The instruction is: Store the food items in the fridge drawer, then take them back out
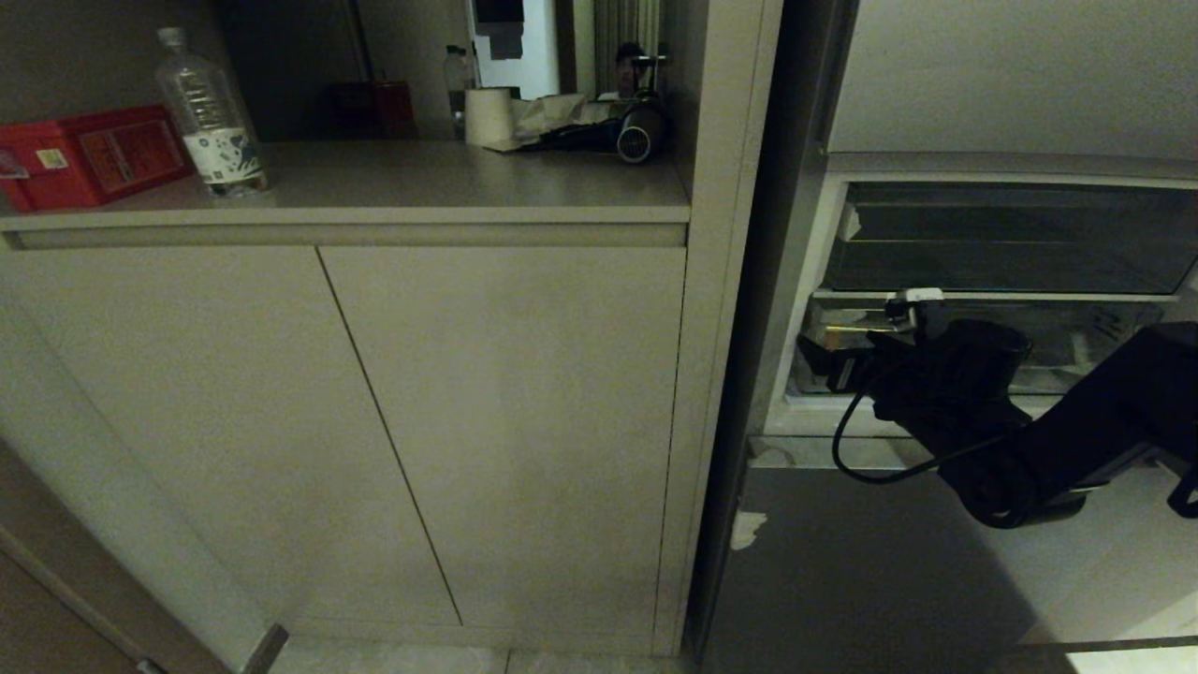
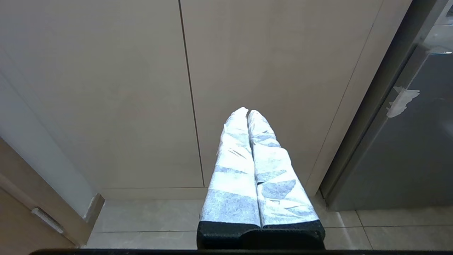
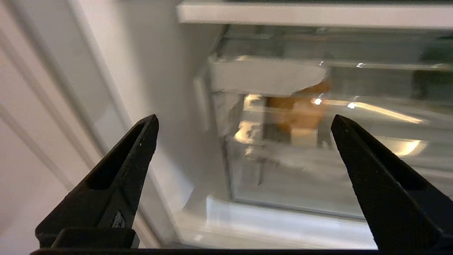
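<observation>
Fridge drawer shut, tan-orange lump inside; right end effector spread wide, empty, before drawer front.

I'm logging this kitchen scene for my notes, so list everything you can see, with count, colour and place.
Clear plastic water bottle: one, white label, on the counter's left end.
Red box: one, beside the bottle.
White paper roll: one, at the counter's back.
Dark hair dryer: one, right of the roll.
Beige cabinet doors: two, under the counter.
Clear plastic fridge drawer: one, low in the open fridge.
Shallower clear bin: one, above the drawer.
Tan-orange lump: one, inside the drawer.
Right claw: black, open, facing the drawer.
Left claw: white-wrapped, shut, parked facing the cabinet doors.
</observation>
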